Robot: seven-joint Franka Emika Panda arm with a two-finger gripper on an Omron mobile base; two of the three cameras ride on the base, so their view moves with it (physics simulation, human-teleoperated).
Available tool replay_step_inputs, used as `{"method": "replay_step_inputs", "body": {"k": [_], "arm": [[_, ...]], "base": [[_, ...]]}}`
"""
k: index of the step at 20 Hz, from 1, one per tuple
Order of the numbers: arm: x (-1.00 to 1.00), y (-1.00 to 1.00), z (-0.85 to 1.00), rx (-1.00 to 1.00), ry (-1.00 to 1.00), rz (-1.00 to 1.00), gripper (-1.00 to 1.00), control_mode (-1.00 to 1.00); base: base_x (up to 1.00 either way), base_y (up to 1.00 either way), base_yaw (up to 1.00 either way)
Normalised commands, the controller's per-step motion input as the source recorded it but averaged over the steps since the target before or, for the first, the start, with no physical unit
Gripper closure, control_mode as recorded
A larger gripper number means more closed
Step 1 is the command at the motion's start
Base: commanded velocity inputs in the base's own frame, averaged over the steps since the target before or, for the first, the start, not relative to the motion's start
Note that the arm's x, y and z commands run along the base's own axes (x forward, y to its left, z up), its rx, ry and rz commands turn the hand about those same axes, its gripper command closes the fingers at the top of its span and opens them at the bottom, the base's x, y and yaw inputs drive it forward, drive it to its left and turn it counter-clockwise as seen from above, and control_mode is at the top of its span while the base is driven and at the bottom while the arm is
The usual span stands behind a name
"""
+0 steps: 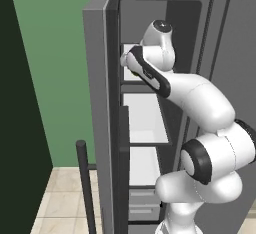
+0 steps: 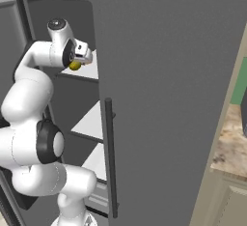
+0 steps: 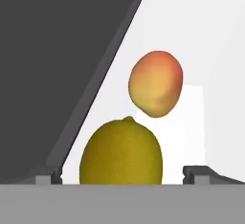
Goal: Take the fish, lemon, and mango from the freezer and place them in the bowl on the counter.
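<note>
The freezer (image 1: 107, 78), the narrow left compartment of the tall grey fridge, stands with its door swung open, and its white shelves (image 1: 145, 118) step down one below another to grey drawers (image 1: 144, 205) at the bottom. On an upper shelf lie the lemon (image 3: 120, 152) and the mango (image 3: 156, 83): in the hand view the yellow-olive lemon sits close in front of the camera, between the two dark finger tips (image 3: 195, 173), and the orange, red-blushed mango lies beyond it on the white shelf floor, apart from the lemon. The gripper (image 2: 78, 61) reaches into that upper shelf with its jaws spread wide on either side of the lemon; the tips stand clear of the fruit's sides and grip nothing. In the right base view the lemon shows as a small yellow spot just under the hand. The wider right-hand fridge door (image 2: 169, 99) is shut, its dark bar handle (image 2: 110, 157) upright. To the left of the fridge stands a green wall (image 1: 55, 68) above a pale tiled floor (image 1: 62, 198), and at the far right edge a strip of beige-brown marbled counter (image 2: 232, 145) lies over cream cabinet doors (image 2: 231, 203).
</note>
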Motion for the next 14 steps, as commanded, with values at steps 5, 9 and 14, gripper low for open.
{"method": "replay_step_inputs", "body": {"k": [5, 9, 14], "arm": [[0.08, 0.0, -0.23, 0.0, 0.0, 0.0, -1.0, -1.0], [0.21, 0.13, -0.25, 0.0, 0.0, 0.0, 1.0, -1.0], [0.07, 0.01, -0.02, 0.0, 0.0, 0.0, 1.0, -1.0]], "base": [[0.0, 0.0, 0.0], [0.0, 0.0, 0.0], [0.0, 0.0, 0.0]]}}
